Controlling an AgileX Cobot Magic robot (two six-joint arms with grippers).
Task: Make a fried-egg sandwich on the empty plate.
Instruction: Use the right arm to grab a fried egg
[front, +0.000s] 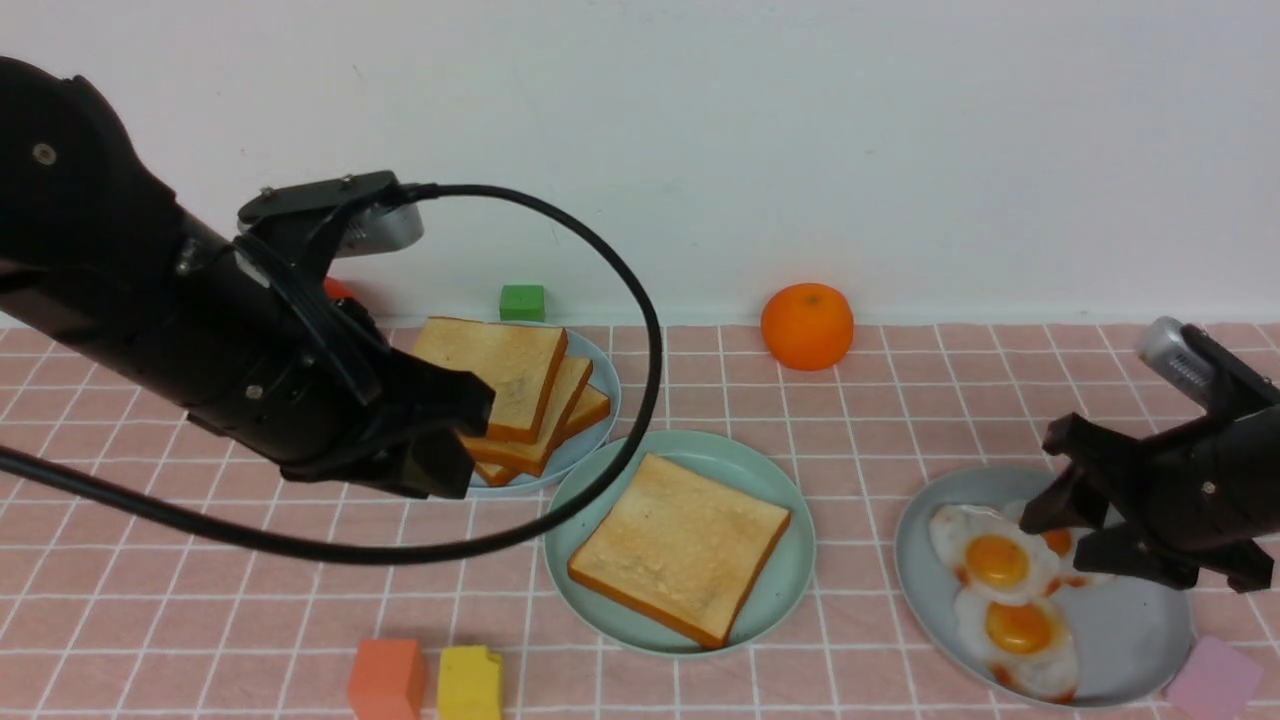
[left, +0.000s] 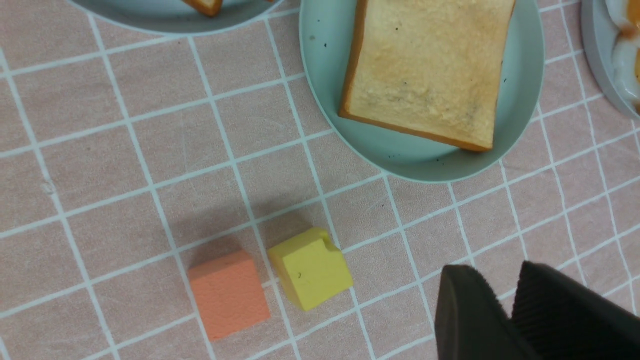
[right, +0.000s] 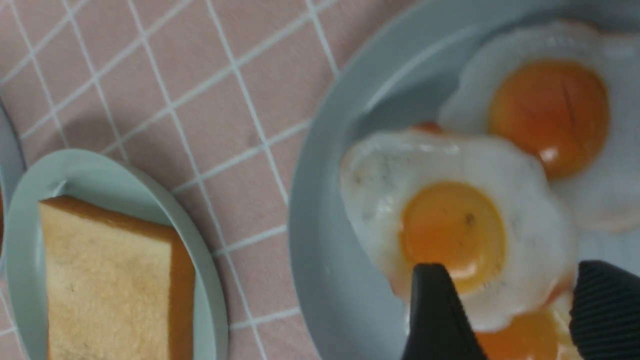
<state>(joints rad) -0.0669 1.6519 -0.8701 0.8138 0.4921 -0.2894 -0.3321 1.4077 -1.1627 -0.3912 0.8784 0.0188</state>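
The mint-green plate (front: 700, 450) sits mid-table with one golden toast slice (front: 680, 545) flat on it; both show in the left wrist view (left: 325, 75) (left: 430, 75) and right wrist view (right: 100, 170) (right: 110, 280). Three fried eggs lie on the grey-blue plate (front: 1140, 620) at the right. My right gripper (front: 1060, 530) is open just above them, its fingers either side of the nearest egg (right: 450, 225), holding nothing. My left gripper (front: 450, 430) is shut and empty, hovering in front of the toast pile (front: 505, 370); in its wrist view (left: 495, 275) it hangs over bare cloth.
The toast pile rests on a pale-blue plate (front: 575, 450). An orange (front: 807, 325) and a green cube (front: 522, 302) stand by the back wall. Orange (front: 388, 678) and yellow (front: 469, 683) blocks lie at the front, a pink block (front: 1213, 680) at front right. The left arm's cable (front: 650, 330) loops over the plates.
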